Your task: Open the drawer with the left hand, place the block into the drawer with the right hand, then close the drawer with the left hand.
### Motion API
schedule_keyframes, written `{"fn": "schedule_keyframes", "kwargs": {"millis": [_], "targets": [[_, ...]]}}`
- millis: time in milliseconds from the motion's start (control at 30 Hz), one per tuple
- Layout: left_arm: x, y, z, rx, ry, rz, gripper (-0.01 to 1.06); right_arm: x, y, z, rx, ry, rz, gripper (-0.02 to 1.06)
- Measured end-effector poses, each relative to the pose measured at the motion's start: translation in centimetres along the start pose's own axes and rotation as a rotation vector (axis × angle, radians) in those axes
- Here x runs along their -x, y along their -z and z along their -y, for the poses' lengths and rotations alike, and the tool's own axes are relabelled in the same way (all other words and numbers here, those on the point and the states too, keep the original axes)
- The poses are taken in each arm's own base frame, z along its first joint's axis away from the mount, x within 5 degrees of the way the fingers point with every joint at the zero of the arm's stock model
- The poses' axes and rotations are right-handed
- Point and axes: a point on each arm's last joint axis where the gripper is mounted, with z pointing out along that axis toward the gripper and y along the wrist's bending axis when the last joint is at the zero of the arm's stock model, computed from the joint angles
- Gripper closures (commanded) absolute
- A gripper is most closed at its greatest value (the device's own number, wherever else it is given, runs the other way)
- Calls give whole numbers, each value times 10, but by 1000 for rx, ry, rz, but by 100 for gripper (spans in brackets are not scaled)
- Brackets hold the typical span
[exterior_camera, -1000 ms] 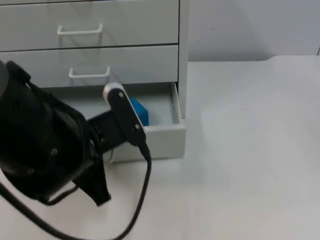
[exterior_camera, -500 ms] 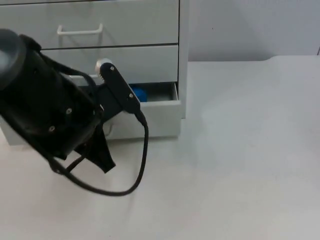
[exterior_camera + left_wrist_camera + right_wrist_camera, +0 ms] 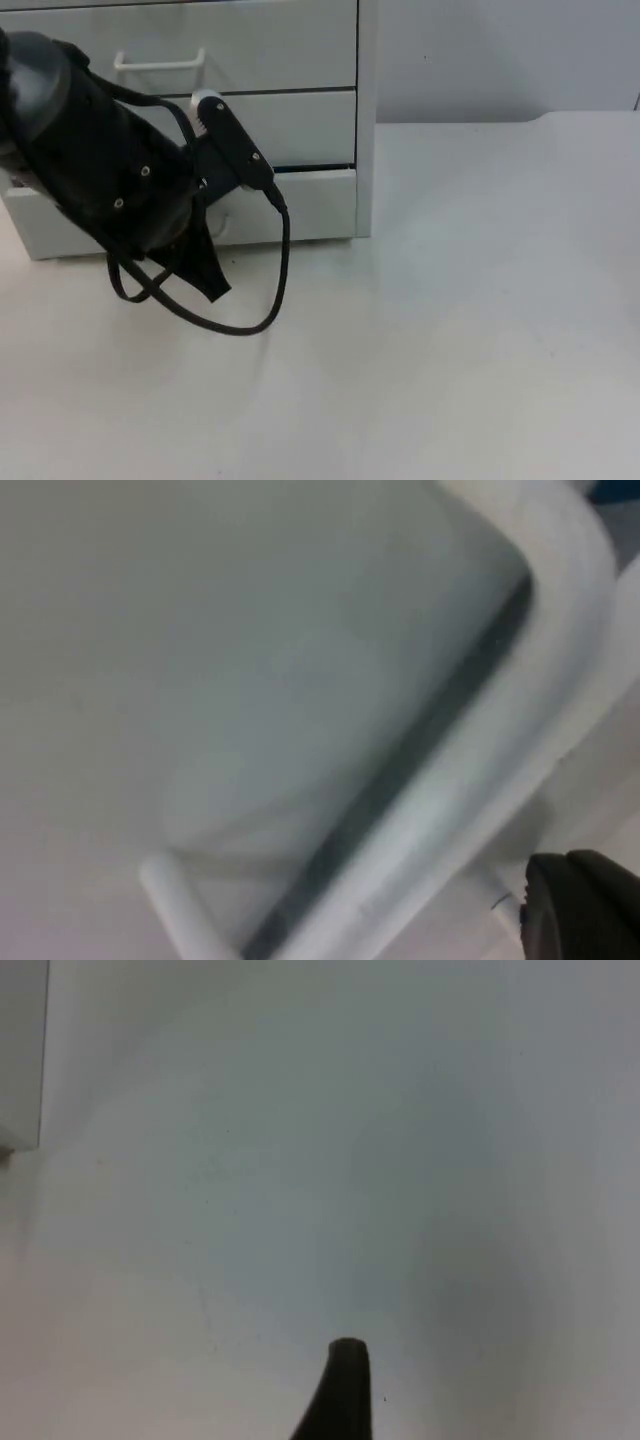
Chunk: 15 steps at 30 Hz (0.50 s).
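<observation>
The white drawer cabinet [image 3: 280, 50] stands at the back left of the table. Its bottom drawer [image 3: 310, 205] is pushed almost fully in, with just a thin dark slit above its front. My left arm [image 3: 110, 170] lies across the drawer front and hides the handle in the top view. In the left wrist view, my left gripper [image 3: 580, 910] is right at the white bar handle [image 3: 450, 790]. A sliver of blue, the block [image 3: 612, 488], shows past the drawer's edge. My right gripper [image 3: 340, 1390] hovers over bare table beside the cabinet's corner [image 3: 20, 1060], and that arm waits.
White table top [image 3: 480, 300] stretches to the right of the cabinet and in front of it. The grey partition wall [image 3: 500, 50] closes off the back. Two upper drawers with white handles [image 3: 160, 60] are shut.
The bottom drawer has slid from wide open to nearly shut, with the left arm moving toward the cabinet along with it. The blue block has vanished from the top view.
</observation>
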Motion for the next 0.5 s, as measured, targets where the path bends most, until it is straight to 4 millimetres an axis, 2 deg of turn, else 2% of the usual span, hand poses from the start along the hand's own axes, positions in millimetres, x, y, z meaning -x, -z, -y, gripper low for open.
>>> {"fn": "schedule_keyframes", "kwargs": {"millis": [233,500], "targets": [[0,-10,-13,-57,28,17,105,0,0,0,1,-1,2,33],[-2,-5,-10,-43,-3,15,105,0,0,0,1,-1,4,33]]}}
